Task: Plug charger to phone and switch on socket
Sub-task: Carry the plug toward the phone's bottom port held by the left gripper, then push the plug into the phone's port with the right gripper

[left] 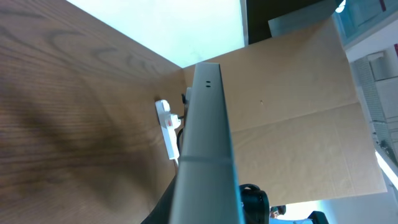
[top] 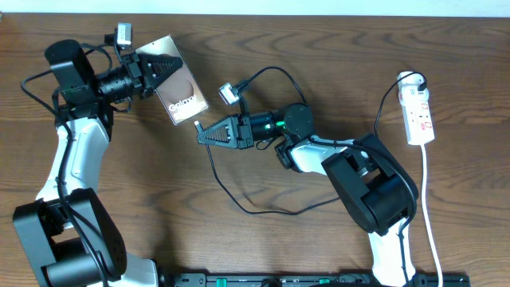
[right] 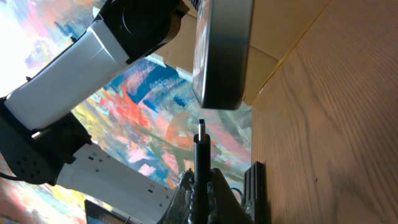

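Note:
My left gripper (top: pixel 163 65) is shut on the bronze phone (top: pixel 182 89) with white "Galaxy" lettering and holds it tilted above the table at the upper left. In the left wrist view its grey edge (left: pixel 208 143) runs up the middle. My right gripper (top: pixel 204 132) is shut on the charger plug (right: pixel 201 144). The plug tip points at the phone's lower end (right: pixel 221 56), a small gap apart. The thin black charger cable (top: pixel 263 209) loops across the table. The white socket (top: pixel 419 112) lies at the far right; it also shows in the left wrist view (left: pixel 166 127).
The socket's white cord (top: pixel 431 223) runs down the right side. A black cable runs beside my right fingers. A cardboard wall (left: pixel 298 93) stands behind the table. The table's front edge carries a black rail (top: pixel 239 279).

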You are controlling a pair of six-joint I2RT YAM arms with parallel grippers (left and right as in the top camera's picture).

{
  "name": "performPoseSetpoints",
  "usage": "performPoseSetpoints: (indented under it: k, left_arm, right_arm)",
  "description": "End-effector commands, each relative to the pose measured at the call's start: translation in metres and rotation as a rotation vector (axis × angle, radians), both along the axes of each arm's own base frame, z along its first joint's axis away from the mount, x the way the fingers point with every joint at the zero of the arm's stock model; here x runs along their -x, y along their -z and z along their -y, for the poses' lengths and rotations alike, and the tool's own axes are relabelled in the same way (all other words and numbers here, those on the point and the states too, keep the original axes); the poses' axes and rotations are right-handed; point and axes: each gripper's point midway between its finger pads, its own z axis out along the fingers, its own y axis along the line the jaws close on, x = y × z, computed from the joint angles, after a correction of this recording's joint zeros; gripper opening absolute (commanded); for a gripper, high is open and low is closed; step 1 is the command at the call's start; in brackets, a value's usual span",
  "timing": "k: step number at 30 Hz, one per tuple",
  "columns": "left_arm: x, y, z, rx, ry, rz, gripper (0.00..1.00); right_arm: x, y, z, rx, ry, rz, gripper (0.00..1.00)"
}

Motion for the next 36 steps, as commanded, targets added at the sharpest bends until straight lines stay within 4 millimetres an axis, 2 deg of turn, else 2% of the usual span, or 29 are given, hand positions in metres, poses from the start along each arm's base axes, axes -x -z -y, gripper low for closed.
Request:
performPoseSetpoints:
  k: [1,20,28,36]
  left_arm:
    - [0.008,-0.005,0.004,0.011,0.040,0.015,0.07]
    - [0.008,-0.005,0.004,0.007,0.041,0.022,0.07]
    - [0.010,-0.005,0.017,0.006,0.069,0.022,0.07]
    - [0.010,-0.005,0.018,0.006,0.070,0.022,0.07]
  right_arm:
    - [-0.005,-0.007,0.000,-0.020,0.027,0.004,0.01]
    - [-0.002,-0.012,0.002,-0.044,0.026,0.041,0.01]
    - [-0.002,-0.012,0.002,-0.043,0.025,0.040,0.01]
    - [-0.002,-0.012,0.002,-0.043,0.024,0.040,0.01]
